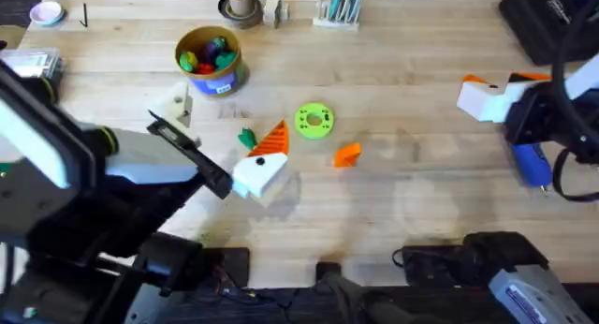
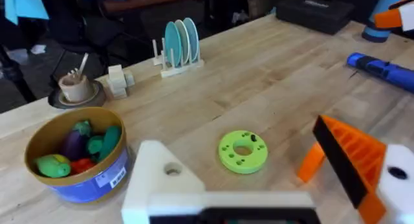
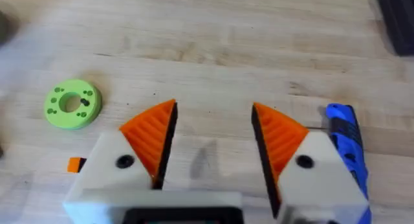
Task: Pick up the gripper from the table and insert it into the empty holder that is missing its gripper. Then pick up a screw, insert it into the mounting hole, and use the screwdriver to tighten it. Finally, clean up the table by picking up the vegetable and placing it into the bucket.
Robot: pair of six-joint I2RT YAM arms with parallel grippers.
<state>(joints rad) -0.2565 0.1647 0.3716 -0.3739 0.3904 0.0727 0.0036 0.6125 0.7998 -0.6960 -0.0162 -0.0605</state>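
While the orange wedge (image 1: 346, 154) lay on the table (image 1: 421, 202) near the green disc (image 1: 314, 120), with the left gripper (image 1: 265, 158) and right gripper (image 3: 213, 120) both spread apart, a square pinch across its plain sides was judged best.

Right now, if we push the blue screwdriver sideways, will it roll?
Likely yes: the screwdriver is a round, pen-shaped barrel lying flat on the smooth table. It is probably stiff, since it looks like hard plastic. Its glossy body may slip in a pinch.
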